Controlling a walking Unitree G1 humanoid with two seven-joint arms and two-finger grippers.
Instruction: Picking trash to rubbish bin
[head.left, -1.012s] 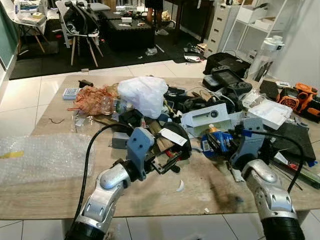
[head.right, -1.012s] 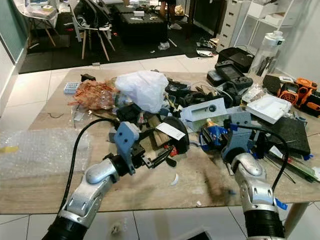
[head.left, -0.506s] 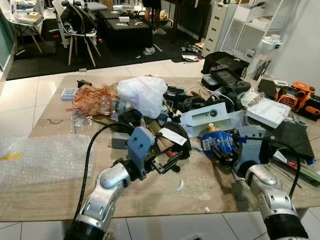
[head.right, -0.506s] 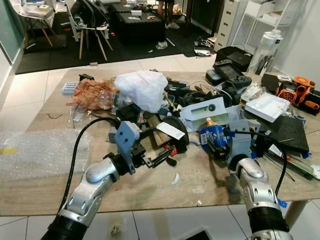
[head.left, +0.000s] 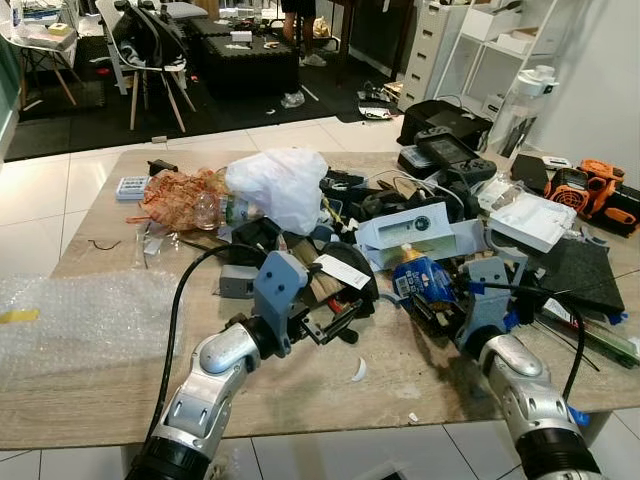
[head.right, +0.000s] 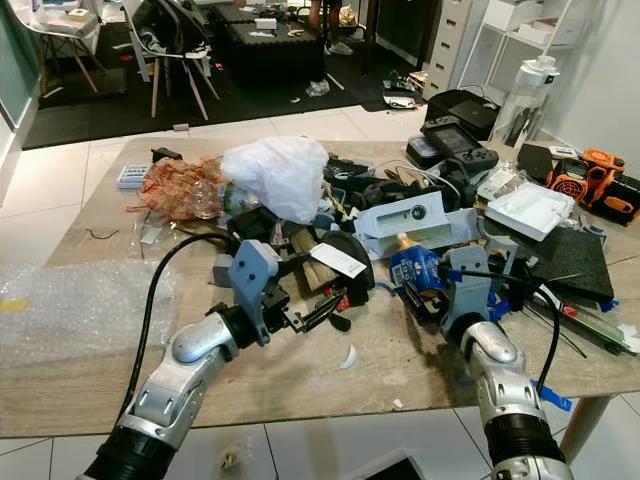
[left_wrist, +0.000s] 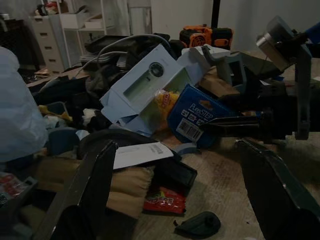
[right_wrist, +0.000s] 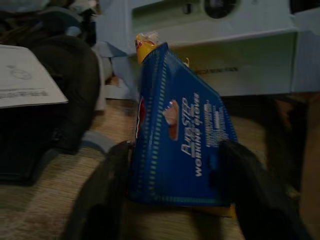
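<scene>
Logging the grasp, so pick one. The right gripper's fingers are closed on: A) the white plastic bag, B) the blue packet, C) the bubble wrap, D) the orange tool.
B: the right gripper has its two black fingers pressed against either side of the blue packet, in front of the white box.

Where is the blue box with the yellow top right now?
The blue box is on the robot's right side of the table, between the right gripper fingers, just in front of the white box.

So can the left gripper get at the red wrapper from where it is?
Probably yes. The left gripper is open and aimed at the red wrapper, which lies on bare table just ahead, though a black object overhangs its far edge.
</scene>
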